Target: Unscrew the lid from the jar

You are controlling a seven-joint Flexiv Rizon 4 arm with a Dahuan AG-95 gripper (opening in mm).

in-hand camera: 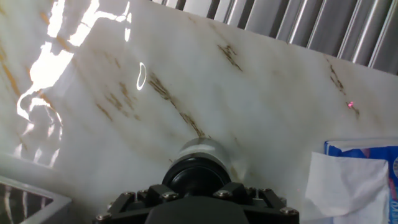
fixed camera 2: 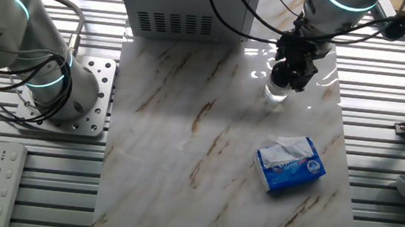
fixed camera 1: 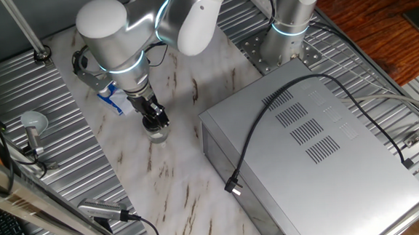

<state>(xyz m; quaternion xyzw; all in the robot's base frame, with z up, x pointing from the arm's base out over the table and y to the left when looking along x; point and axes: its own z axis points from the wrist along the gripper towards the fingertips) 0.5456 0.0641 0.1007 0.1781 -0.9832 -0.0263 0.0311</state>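
The small clear jar stands upright on the marble tabletop, also seen in the other fixed view. My gripper comes down on it from above and is shut on the black lid, which still sits on the jar. In the hand view the lid fills the space between the black fingers, and the jar's clear body shows just past it. In the other fixed view the gripper covers the lid.
A large grey metal box with a black cable on top stands beside the jar. A blue-and-white packet lies on the marble on the jar's other side. A second arm's base is bolted at the table edge.
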